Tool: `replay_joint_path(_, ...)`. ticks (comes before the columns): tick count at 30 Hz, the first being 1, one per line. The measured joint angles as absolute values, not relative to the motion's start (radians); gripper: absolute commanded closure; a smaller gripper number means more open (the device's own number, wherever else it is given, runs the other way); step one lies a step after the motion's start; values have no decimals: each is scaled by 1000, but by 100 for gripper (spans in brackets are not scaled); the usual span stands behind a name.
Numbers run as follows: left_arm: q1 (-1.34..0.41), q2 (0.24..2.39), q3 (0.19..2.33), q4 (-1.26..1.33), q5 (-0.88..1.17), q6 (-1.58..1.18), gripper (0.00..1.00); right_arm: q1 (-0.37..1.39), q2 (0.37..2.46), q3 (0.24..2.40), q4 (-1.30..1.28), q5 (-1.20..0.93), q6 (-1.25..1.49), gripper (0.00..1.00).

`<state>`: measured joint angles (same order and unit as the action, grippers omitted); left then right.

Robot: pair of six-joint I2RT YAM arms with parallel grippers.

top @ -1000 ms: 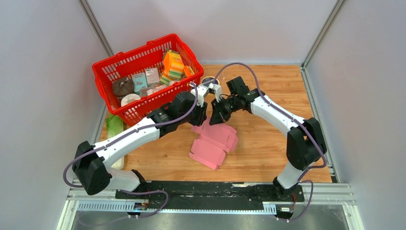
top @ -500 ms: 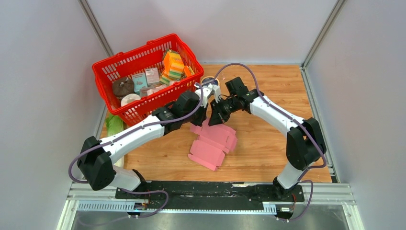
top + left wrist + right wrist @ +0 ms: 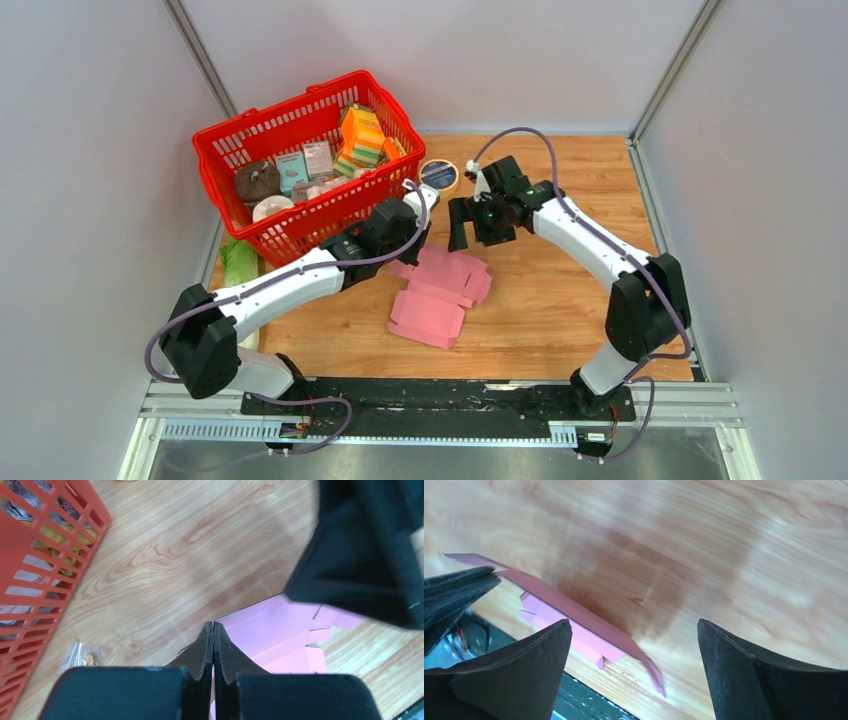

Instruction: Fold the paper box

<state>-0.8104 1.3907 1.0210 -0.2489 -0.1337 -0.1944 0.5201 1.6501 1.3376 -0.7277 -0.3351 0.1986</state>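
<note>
With your left claw (image 3: 213,626) clenched at the edge of the flat paper box (image 3: 440,290) held up just in front of the red basket (image 3: 310,215), bring your empty, wide-spread right claw (image 3: 634,623) squarely onto a flap farther from the basket.

No lettering is legible: print on the small cartons (image 3: 305,165) in the red basket (image 3: 280,104) and the round tin (image 3: 439,174) is too small.
</note>
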Motion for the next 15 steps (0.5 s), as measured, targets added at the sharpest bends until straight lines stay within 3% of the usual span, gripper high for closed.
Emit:
replay_joint_path(8, -811, 1347, 901, -60, -210, -235, 100, 530, 1399, 1330, -811, -35, 686, 0)
replay_joint_path(11, -811, 1336, 867, -4, -234, -246, 100, 586, 1333, 1328, -805, -9, 912, 1)
replay_joint_path(15, -811, 1324, 853, 40, -269, -254, 100, 611, 1333, 1316, -794, -32, 1201, 10)
